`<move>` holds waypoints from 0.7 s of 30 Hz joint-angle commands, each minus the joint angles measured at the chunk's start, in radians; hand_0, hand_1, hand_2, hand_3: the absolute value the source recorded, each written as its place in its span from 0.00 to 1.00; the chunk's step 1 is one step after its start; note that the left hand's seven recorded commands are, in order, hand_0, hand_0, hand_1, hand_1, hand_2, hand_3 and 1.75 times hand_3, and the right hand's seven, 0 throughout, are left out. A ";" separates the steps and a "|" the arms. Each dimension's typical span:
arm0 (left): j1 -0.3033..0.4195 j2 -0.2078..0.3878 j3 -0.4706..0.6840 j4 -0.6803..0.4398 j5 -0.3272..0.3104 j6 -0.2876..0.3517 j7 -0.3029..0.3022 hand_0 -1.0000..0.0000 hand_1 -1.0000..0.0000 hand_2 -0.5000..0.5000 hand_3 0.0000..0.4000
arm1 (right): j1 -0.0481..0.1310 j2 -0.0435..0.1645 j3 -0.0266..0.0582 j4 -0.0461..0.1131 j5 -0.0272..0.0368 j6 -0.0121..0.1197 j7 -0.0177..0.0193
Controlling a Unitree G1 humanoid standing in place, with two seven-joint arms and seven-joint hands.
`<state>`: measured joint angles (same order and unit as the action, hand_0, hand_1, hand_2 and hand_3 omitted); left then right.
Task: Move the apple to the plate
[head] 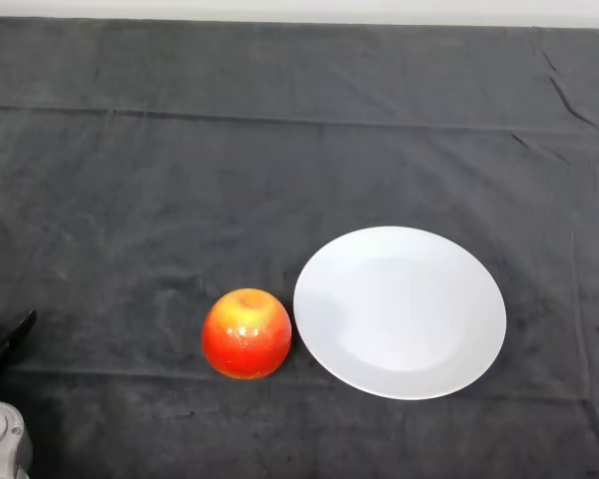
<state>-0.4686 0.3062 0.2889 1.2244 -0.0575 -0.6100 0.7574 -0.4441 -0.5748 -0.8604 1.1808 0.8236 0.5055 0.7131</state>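
Hand (pixel 10 334) barely in view at left edge, grip cannot be told, apple (pixel 246 333) just beside plate (pixel 399 311)

A black robot hand (pixel 10 334) tip and a rounded silver-grey arm segment (pixel 2 439) with a screw show.

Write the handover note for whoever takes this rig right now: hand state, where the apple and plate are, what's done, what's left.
Left hand: only a black tip shows at the lower-left edge of the head view, well away from the apple and holding nothing; I can't tell if it is open or shut.
Apple: sits on the dark cloth, just left of the plate, close to its rim or touching it.
Plate: white, nothing on it, right of centre.
Done: nothing yet; the apple is untouched.
Left: reach right to the apple, grasp it, lift it over the rim and set it on the plate.
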 commanded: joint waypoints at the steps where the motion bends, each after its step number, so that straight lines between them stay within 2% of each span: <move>1: -0.042 0.021 -0.017 0.027 -0.010 -0.012 0.001 1.00 1.00 0.50 0.00 | 0.007 -0.037 -0.0193 0.027 0.0045 -0.002 0.0191; 21: -0.040 0.023 -0.030 0.026 -0.014 -0.016 0.000 1.00 1.00 0.50 0.00 | 0.007 -0.037 -0.0195 0.027 0.0042 -0.002 0.0191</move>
<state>-0.4686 0.3063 0.2553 1.2244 -0.0598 -0.6100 0.7569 -0.4441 -0.5748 -0.8604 1.1808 0.8236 0.5055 0.7132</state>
